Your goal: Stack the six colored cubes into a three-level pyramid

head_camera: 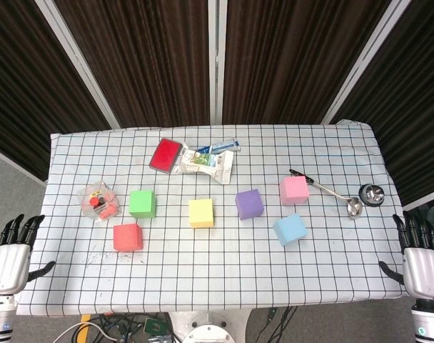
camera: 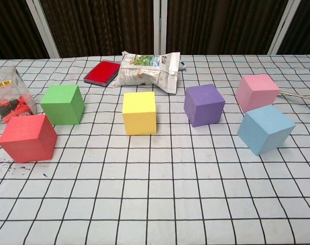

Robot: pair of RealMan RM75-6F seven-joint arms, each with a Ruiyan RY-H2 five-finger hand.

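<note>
At the lower left corner of the head view the left hand [head_camera: 8,263] hangs off the table edge, fingers spread and holding nothing. Just inside that edge, at the left of the frame, sit the red cube [head_camera: 128,236] and, above it, the green cube [head_camera: 142,204]; a clear box of small parts [head_camera: 98,201] lies close beside both, so a wide reach for either cube could knock it. The yellow cube [head_camera: 201,212] stands at the centre and the purple cube [head_camera: 249,204] just right of it, both free all round. In the upper middle a red pad [head_camera: 165,154] and a crumpled packet [head_camera: 204,163] lie well behind the cubes. Right of centre the pink cube [head_camera: 294,189] sits above the blue cube [head_camera: 290,229], which is turned askew to the grid; placed unsquared, it would likely unsettle a base row. A ladle [head_camera: 331,193] lies near the pink cube and may snag fingers. At the lower right corner the right hand [head_camera: 421,266] is likewise spread and empty. No cube is stacked yet.
</note>
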